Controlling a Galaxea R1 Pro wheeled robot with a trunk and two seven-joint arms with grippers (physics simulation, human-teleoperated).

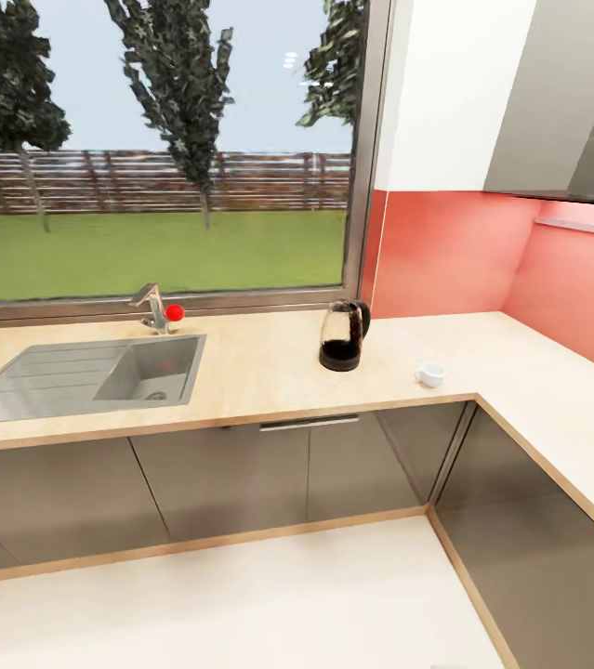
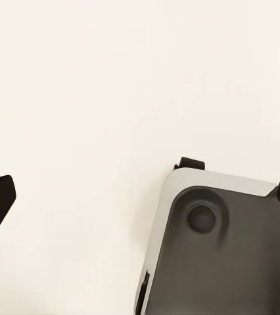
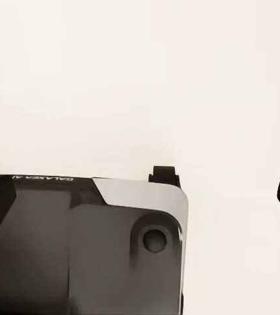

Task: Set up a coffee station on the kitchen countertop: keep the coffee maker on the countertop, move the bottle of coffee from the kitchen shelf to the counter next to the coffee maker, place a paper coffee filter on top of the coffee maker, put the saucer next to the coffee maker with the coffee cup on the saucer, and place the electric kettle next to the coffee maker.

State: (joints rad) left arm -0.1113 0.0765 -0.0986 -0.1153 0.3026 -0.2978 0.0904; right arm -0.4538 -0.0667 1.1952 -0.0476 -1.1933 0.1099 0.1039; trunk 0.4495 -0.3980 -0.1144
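Note:
The electric kettle [image 1: 344, 336], dark and see-through with a black loop handle, stands on the light wood-look countertop [image 1: 259, 372] right of the sink. A small white coffee cup [image 1: 431, 374] sits on the counter near the inner corner, to the kettle's right and closer to the front edge. The coffee maker, bottle of coffee, saucer and paper filter are out of view. My left gripper [image 2: 142, 200] and right gripper [image 3: 140, 197] hang over pale floor and the robot's grey base, each with fingers spread wide and nothing between them.
A steel sink [image 1: 92, 376] with a tap and red knob [image 1: 175, 312] lies at the left under a big window. The counter turns along the red right wall, under a grey hood [image 1: 566, 102] and a thin ledge [image 1: 583, 226]. Grey cabinet fronts [image 1: 231, 478] line the floor.

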